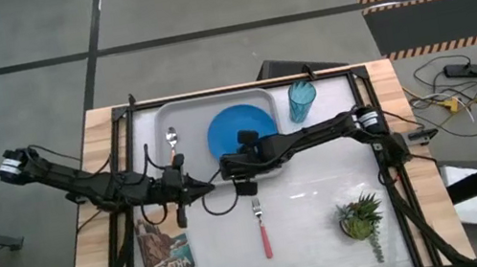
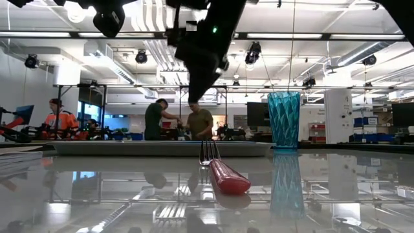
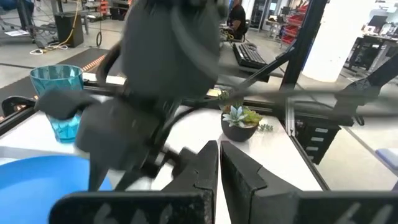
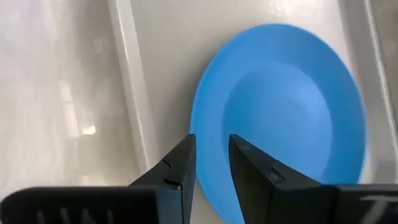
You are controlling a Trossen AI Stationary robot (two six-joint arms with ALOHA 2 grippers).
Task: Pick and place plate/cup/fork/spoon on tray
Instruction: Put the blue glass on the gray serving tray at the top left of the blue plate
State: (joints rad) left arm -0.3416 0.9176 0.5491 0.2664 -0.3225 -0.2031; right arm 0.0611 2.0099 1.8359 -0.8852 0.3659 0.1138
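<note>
My right pincer [image 1: 229, 166]: over the tray's near rim, at the edge of the plate; fingers slightly apart with nothing between them, as the right wrist view shows.
Plate [image 1: 241, 129]: lies flat inside the tray [image 1: 191, 112], free of my fingers; I judge it placed.
Spoon [image 1: 172, 143]: in the tray too, beside the plate, long axis running front to back.
Fork [image 1: 261, 227]: on the desk [image 1: 316, 218] outside the tray, just nearer the front edge than my right pincer; tines toward the tray, pink handle toward the front.
Cup [image 1: 302, 100]: upright on the desk just beyond the tray's right end, close alongside my right forearm.
My left pincer [image 1: 201, 190]: fingers together, empty, high near the tray's front rim, left of the fork.
Nearer arm: both are close to the fork; the right one sits almost in line with its long axis.
</note>
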